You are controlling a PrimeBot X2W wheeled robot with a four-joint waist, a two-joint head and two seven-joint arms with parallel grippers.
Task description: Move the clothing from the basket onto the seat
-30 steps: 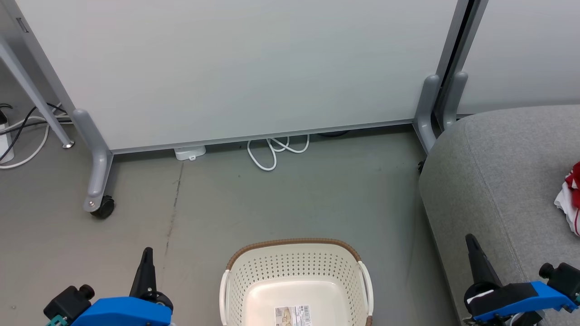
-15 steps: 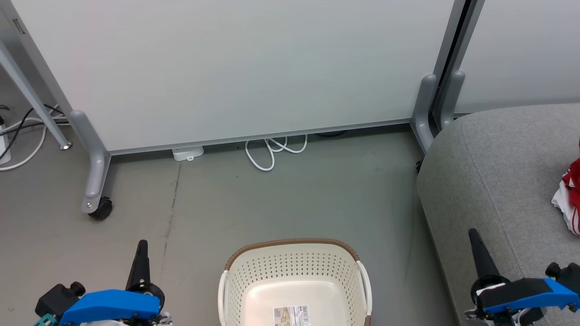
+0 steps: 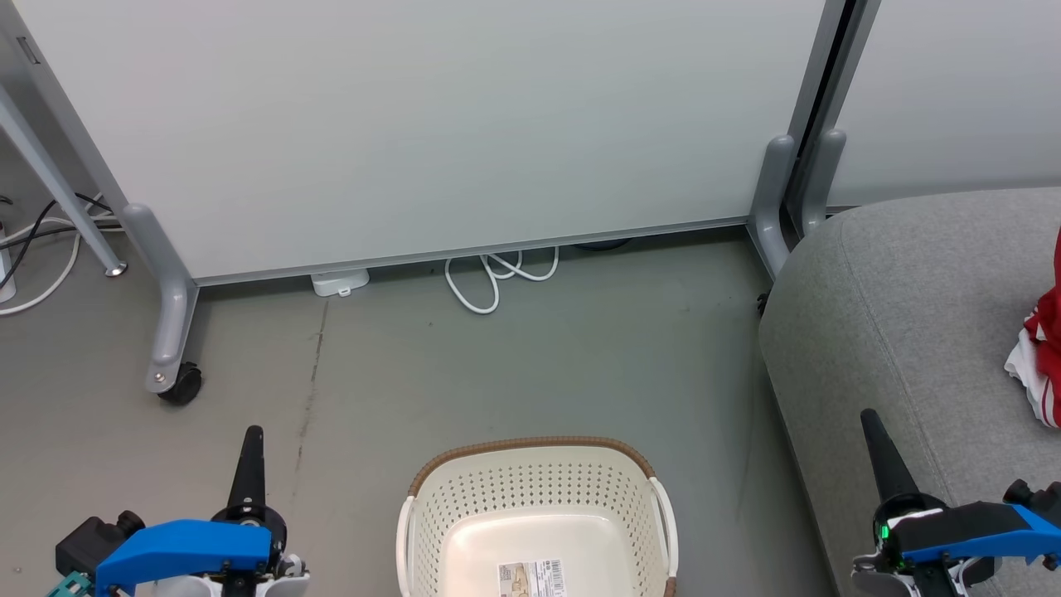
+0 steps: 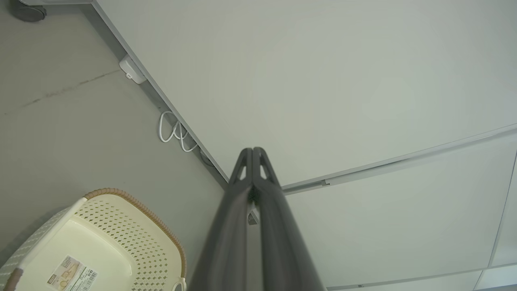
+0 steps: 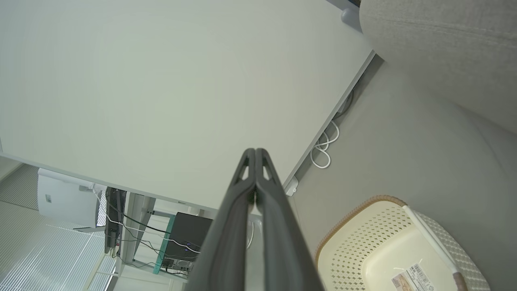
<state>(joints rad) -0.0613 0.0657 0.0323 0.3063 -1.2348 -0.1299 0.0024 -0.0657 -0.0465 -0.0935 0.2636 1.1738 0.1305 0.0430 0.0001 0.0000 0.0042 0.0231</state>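
Zero garments in laundry basket (image 3: 530,444) | red clothing (image 3: 1041,365) on sofa (image 3: 895,290) | left pincer (image 3: 251,438), right pincer (image 3: 872,421) pressed together, empty | probably finished; next: idle

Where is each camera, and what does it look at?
Head camera: up high, facing down at the basket and sofa; left hand and right hand poke up.
Left wrist camera: looks along the shut left hand at the white panel.
Right wrist camera: along the shut right hand, same panel.
Both wrists share the basket.
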